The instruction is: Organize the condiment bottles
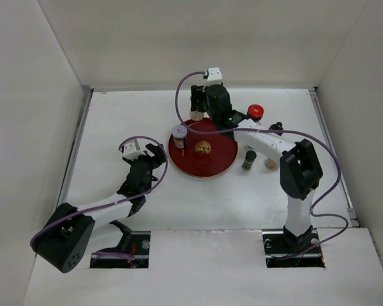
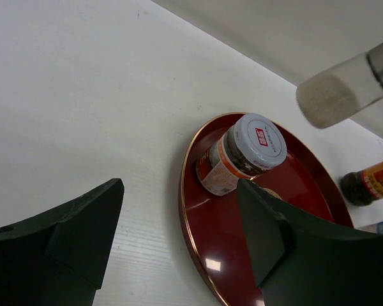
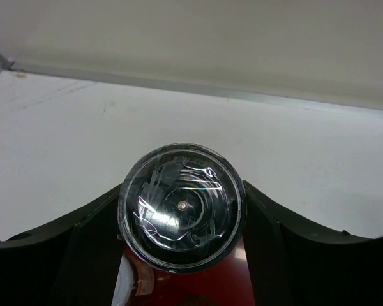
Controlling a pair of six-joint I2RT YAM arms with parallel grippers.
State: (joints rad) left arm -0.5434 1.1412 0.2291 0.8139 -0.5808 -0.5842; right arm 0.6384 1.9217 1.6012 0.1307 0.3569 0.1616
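in the top view the left arm lies across the left half of the bench [image 1: 115,121], so there is no open passage from the lower left of the frame up to the red plate [image 1: 214,164]. the left pincer [image 1: 159,156], spread wide, sits just beside the plate's left rim. it faces the white-capped jar [image 1: 179,136] standing on the plate's left side. the right pincer [image 1: 198,115], closed around a clear-topped shaker [image 3: 180,213], hangs over the plate's upper edge. the right arm [image 1: 262,141] crosses above the plate's right side. right of the plate the way is crowded: a red-capped bottle [image 1: 255,112] at upper right, with a dark bottle [image 1: 249,159] and a pale-topped bottle [image 1: 269,164] close together lower down.
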